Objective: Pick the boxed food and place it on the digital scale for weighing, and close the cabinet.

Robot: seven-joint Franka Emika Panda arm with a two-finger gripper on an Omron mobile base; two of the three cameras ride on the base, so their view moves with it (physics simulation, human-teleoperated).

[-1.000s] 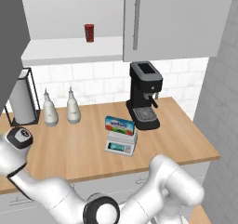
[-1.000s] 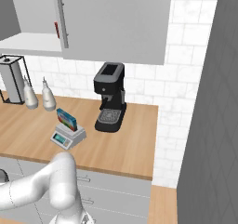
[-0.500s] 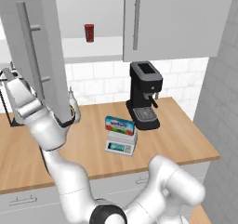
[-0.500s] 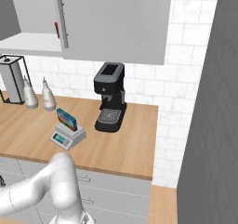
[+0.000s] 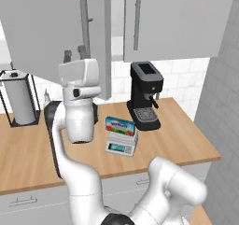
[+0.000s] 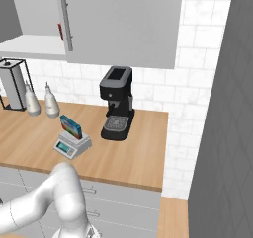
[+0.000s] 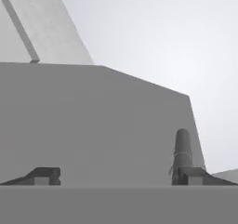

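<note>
Blue and flat, the boxed food (image 5: pixel 120 125) stood on the digital scale (image 5: pixel 121 144), just left of the black coffee machine (image 5: pixel 145 95), so that step looked finished. What remained was the cabinet (image 5: pixel 56 32): its left door hung partly open. The gripper (image 5: pixel 75 54), raised at that door's face, had its jaws spread wide and held nothing.
</note>
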